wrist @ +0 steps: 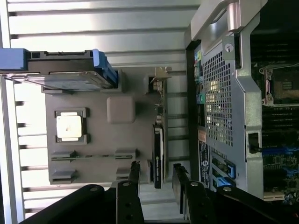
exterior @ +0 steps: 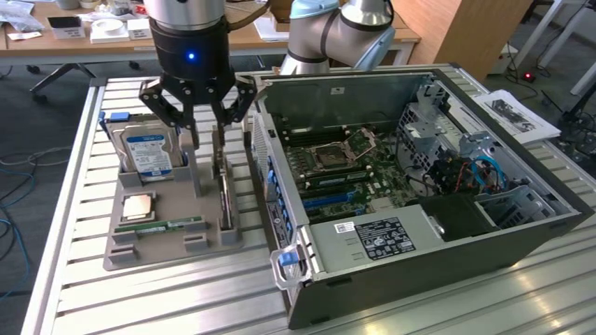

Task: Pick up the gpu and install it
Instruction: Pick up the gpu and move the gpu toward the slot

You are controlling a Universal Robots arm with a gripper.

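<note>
Grey tray holds thin, dark gpu on edge, hand seemingly open astride it.

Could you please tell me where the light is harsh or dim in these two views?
Wrist view: the slatted table glares near white beside the grey tray, while the gripper reads as a dark silhouette. Exterior view: even, soft light; the computer case is darkest in its lower interior.
</note>
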